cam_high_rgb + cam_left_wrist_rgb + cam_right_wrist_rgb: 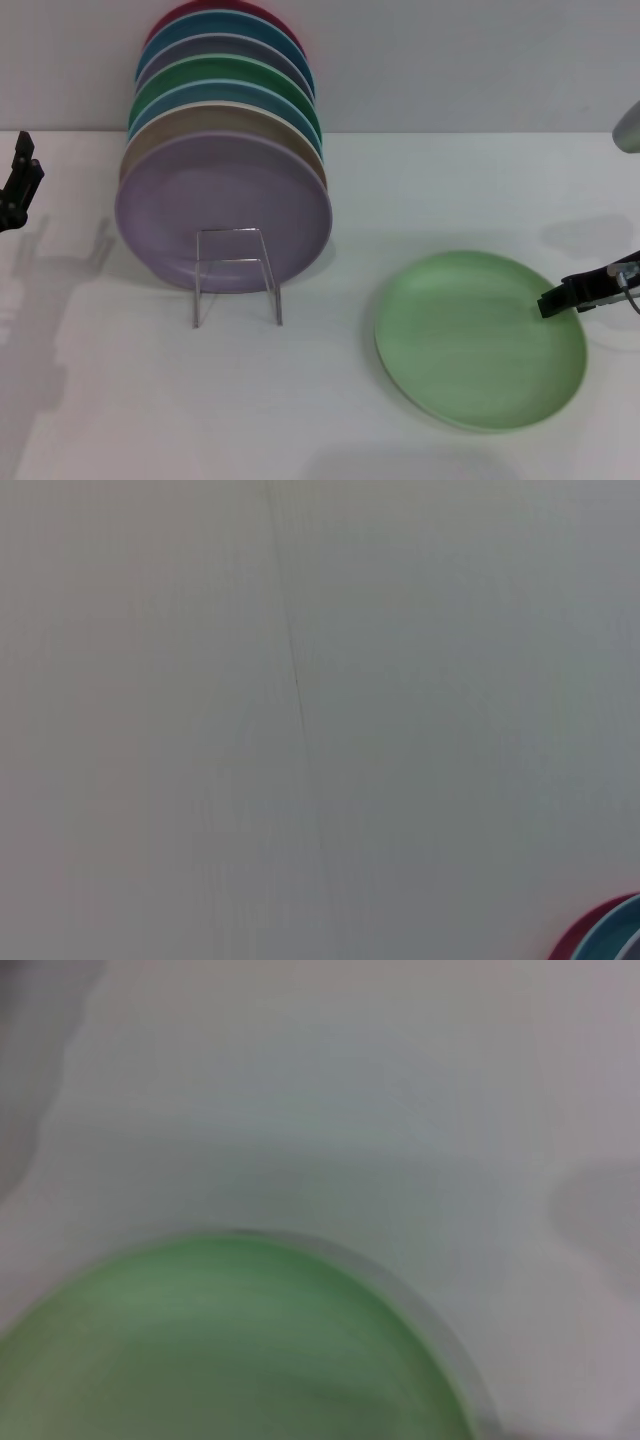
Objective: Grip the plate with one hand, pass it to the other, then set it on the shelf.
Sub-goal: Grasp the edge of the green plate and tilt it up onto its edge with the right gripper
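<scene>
At the far left edge of the head view hangs the left gripper (18,180), raised above the white desk (120,400); whether its fingers are spread I cannot tell. Next, the wire shelf (236,275) holds seven plates on edge, the lavender plate (222,210) frontmost. Right of it one pale green plate (478,340) lies flat on the desk. The right gripper (548,302) reaches over that plate's right rim; how its fingers stand I cannot tell.
</scene>
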Available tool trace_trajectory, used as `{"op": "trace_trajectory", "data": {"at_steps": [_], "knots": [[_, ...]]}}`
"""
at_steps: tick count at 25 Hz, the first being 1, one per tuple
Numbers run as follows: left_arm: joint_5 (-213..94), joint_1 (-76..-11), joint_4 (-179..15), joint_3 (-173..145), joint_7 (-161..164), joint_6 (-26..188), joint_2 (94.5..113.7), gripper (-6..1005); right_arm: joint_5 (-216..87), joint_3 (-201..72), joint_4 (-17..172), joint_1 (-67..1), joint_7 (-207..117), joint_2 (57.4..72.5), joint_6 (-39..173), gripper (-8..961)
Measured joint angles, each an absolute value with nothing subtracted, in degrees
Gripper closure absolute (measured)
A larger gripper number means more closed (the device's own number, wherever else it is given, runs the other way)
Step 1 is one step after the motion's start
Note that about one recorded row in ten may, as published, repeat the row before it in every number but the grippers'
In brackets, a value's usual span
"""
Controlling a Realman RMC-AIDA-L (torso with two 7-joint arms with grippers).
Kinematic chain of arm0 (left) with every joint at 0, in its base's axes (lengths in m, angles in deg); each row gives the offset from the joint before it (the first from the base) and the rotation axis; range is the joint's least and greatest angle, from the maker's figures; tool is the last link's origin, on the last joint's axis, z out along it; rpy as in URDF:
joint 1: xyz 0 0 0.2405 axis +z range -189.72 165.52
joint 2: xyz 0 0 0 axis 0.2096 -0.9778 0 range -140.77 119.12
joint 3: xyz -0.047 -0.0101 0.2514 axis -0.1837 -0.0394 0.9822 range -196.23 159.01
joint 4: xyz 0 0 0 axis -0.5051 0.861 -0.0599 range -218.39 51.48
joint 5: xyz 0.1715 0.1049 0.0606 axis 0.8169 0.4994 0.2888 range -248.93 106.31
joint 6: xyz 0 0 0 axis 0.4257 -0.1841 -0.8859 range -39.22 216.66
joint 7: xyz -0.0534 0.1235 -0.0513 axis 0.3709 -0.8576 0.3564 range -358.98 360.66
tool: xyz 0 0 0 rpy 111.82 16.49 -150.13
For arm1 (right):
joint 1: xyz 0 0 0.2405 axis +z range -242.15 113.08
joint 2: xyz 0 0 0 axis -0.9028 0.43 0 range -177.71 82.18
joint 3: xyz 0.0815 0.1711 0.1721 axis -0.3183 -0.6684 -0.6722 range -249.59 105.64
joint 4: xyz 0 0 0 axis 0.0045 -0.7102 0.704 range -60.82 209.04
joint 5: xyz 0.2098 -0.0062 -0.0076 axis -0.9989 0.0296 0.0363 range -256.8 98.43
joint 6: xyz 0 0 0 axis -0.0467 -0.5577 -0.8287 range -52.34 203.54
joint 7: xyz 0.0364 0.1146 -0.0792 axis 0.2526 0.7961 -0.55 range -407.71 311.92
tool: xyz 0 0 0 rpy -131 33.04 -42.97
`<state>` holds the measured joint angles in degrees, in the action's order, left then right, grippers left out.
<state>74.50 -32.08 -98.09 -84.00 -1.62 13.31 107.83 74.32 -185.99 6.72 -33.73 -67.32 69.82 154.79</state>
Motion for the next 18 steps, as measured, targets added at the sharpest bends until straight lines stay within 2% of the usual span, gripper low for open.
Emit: {"op": "trace_trajectory", "data": {"at_steps": [13,18], "knots": [[74.5,-32.4,-97.78,-83.83,-1.62,13.35,107.83,214,74.98,-185.87,7.27,-33.59,-67.32,69.75,155.0,602],[74.5,-32.41,-97.78,-83.82,-1.66,13.4,107.83,215,74.98,-185.88,7.37,-33.57,-67.32,69.74,155.08,598]]}}
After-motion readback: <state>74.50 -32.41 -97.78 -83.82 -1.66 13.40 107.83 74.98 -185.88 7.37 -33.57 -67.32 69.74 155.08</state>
